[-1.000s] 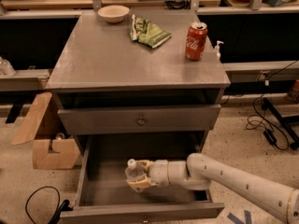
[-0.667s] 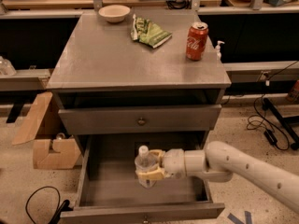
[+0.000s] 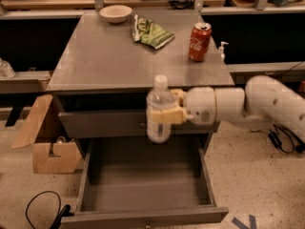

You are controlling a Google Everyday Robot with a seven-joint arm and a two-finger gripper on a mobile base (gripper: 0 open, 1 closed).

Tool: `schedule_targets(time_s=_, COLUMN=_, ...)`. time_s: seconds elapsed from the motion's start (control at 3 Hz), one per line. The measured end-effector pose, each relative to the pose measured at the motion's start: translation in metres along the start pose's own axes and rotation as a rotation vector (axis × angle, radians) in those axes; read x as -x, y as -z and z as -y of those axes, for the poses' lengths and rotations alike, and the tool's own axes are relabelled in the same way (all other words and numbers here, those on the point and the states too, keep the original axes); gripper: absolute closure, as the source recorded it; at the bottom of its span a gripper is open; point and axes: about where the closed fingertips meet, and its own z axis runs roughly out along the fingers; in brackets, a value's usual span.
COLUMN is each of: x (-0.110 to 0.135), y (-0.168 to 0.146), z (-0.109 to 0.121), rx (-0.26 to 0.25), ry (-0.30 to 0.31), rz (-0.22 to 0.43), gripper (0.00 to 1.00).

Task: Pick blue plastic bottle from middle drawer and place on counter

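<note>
My gripper (image 3: pixel 167 109) is shut on the blue plastic bottle (image 3: pixel 159 109), a slim clear bottle with a white cap and pale label. It holds the bottle upright in the air, in front of the counter's front edge and above the open middle drawer (image 3: pixel 143 185). The white arm reaches in from the right. The drawer's grey floor is bare. The counter (image 3: pixel 109 56) is the flat grey top of the cabinet, just behind the bottle.
On the counter stand a red Coca-Cola can (image 3: pixel 199 42) at the right, a green snack bag (image 3: pixel 151 32) and a white bowl (image 3: pixel 116 13) at the back. A cardboard box (image 3: pixel 45 142) sits on the floor at left. Tan benches run behind.
The gripper has lifted the bottle out of the drawer, up to the level of the counter's front edge. The view has not changed.
</note>
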Motion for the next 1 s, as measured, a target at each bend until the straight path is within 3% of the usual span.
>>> schedule_targets(time_s=0.33, x=0.082, y=-0.022, z=0.029, rx=-0.046, ry=0.002, rz=0.033, gripper=1.00)
schedule_targets(time_s=0.67, x=0.150, y=-0.068, z=0.064, rx=-0.093, ry=-0.011, rz=0.078, gripper=1.00)
schedule_targets(time_s=1.0, x=0.190, y=-0.128, z=0.089, rx=-0.110, ry=-0.026, rz=0.100, gripper=1.00)
